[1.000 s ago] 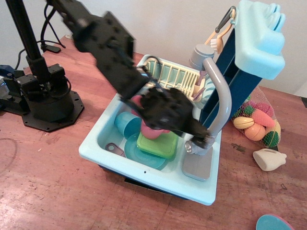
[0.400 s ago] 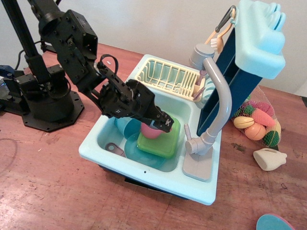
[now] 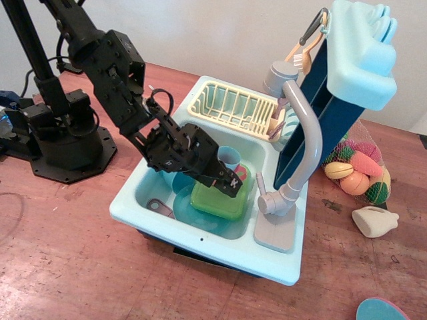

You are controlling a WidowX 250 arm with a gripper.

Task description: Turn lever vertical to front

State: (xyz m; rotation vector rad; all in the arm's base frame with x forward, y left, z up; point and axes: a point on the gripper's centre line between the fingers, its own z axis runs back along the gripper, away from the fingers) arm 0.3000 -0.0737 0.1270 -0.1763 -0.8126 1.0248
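Note:
The toy faucet stands at the right side of the light blue sink [image 3: 133, 200]. Its lever [image 3: 259, 181] is a short grey stub that rises from the round grey hub [image 3: 271, 201], leaning slightly left. The long grey spout [image 3: 305, 137] curves up behind it. My gripper [image 3: 233, 185] hangs over the sink basin, left of the lever and apart from it. Its fingers look closed together and hold nothing.
The basin holds a green square plate [image 3: 217, 202], a blue cup [image 3: 229, 157], a blue plate [image 3: 190, 215] and a pink item, partly hidden. A yellow dish rack [image 3: 230, 107] sits behind. A mesh bag of toy food [image 3: 357, 168], a white cup [image 3: 373, 221] and the arm's black base [image 3: 63, 147] flank the sink.
A second ago my gripper was at the faucet hub by the lever. It has pulled back left over the basin. The lever now stands clear of it.

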